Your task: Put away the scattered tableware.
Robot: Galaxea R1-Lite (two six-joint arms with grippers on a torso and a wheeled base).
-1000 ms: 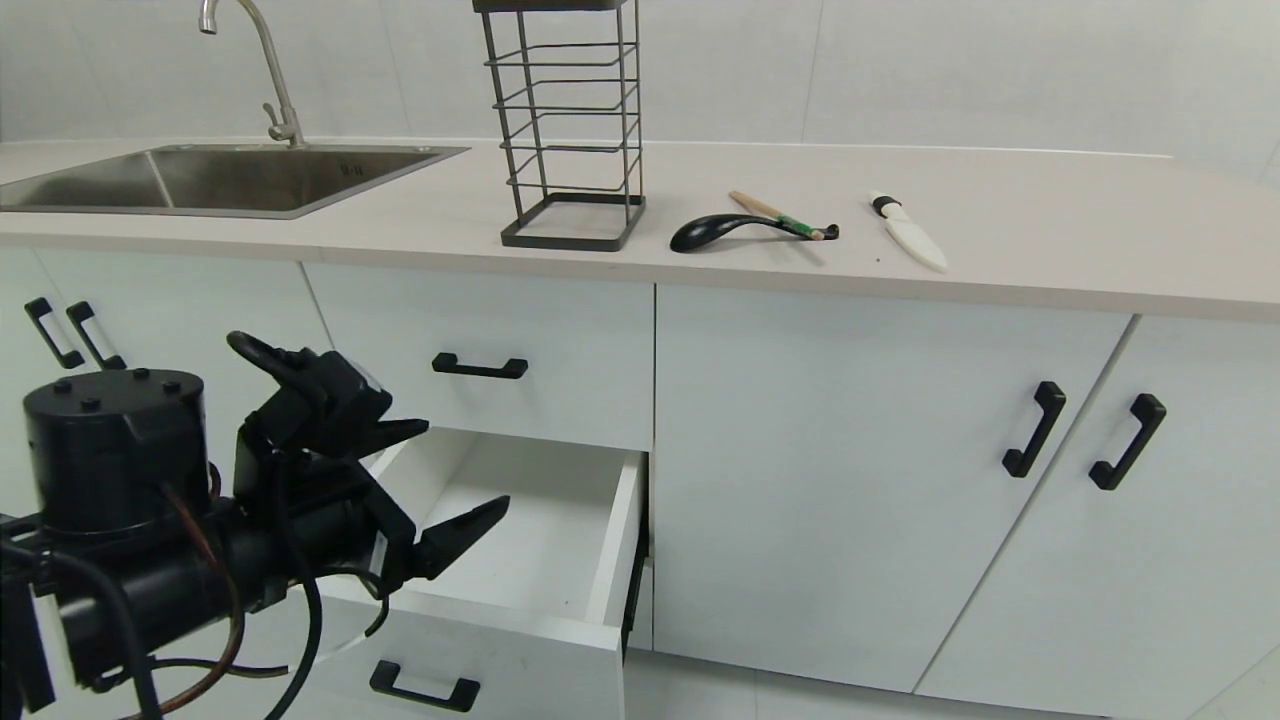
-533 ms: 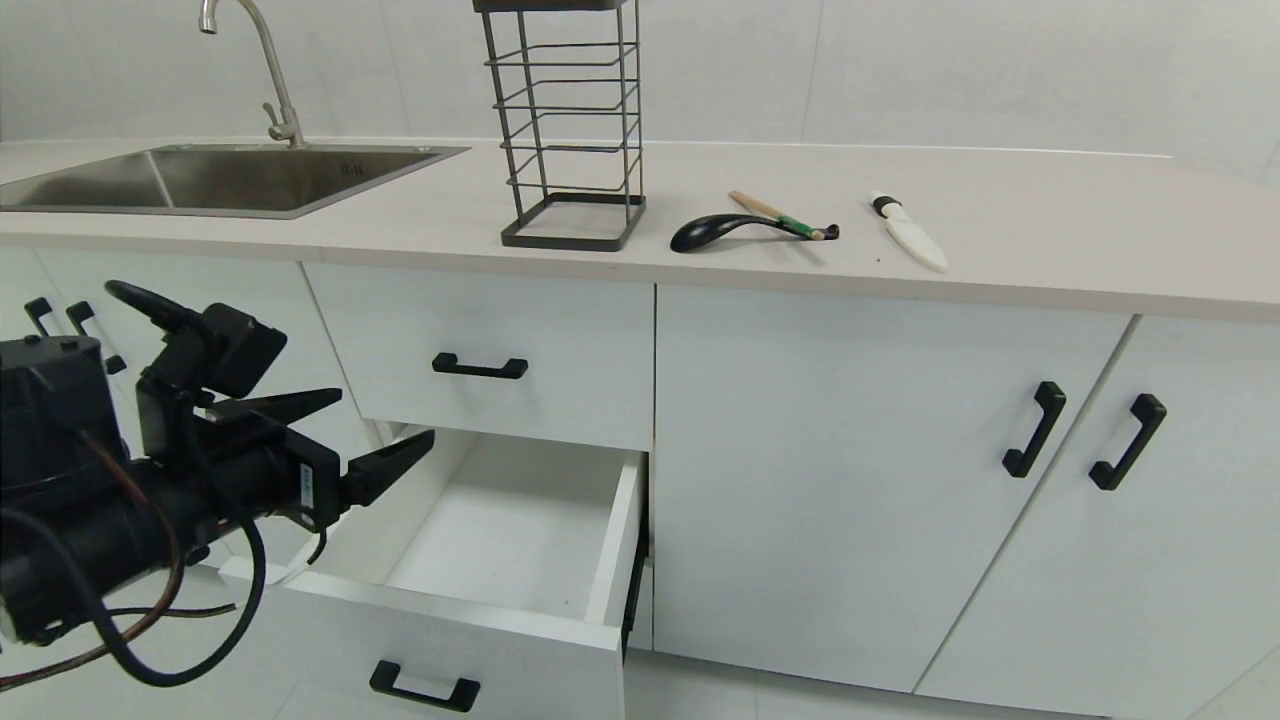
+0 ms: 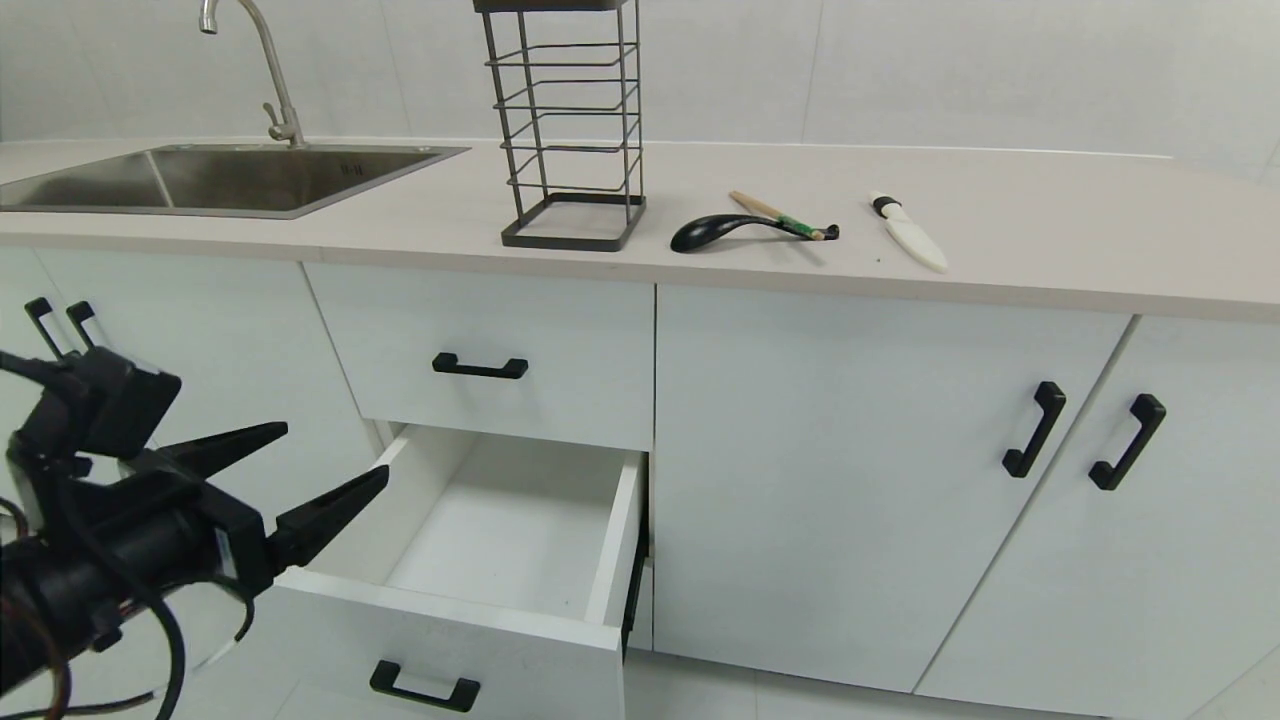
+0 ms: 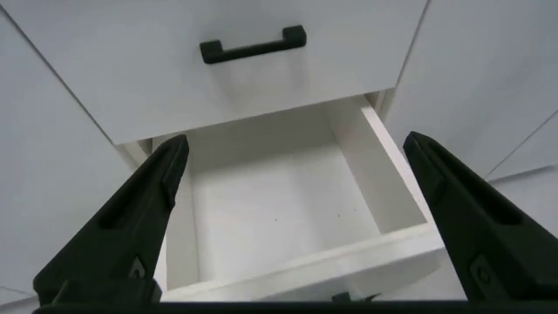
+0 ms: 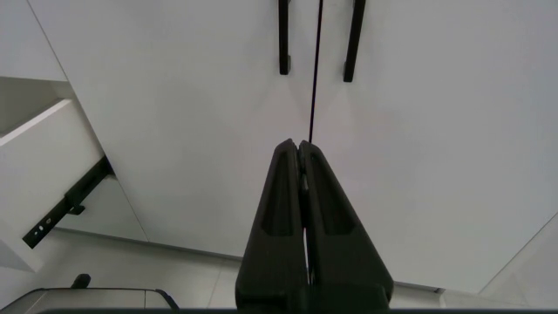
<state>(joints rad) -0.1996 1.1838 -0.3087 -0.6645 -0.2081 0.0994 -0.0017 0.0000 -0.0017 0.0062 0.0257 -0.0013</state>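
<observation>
On the counter lie a black spoon (image 3: 718,230), a pair of wooden chopsticks (image 3: 779,214) crossing its handle, and a white knife (image 3: 909,233) with a black band. Below, the lower white drawer (image 3: 604,560) is pulled out with nothing inside; the left wrist view looks into the drawer (image 4: 390,166). My left gripper (image 3: 335,453) hangs open at the lower left, beside the drawer's left front corner, holding nothing. In its own view the left gripper (image 4: 296,148) has its fingers spread wide over the drawer. My right gripper (image 5: 301,150) is shut on nothing and faces the white cabinet doors.
A tall black wire rack (image 3: 570,130) stands on the counter left of the spoon. A steel sink (image 3: 220,175) with a tap is at the far left. The shut upper drawer has a black handle (image 3: 479,366). Cabinet doors with black handles (image 3: 1035,428) are to the right.
My left arm has swung to the left, off the open drawer, its gripper staying open. The tableware and the drawer have not moved.
</observation>
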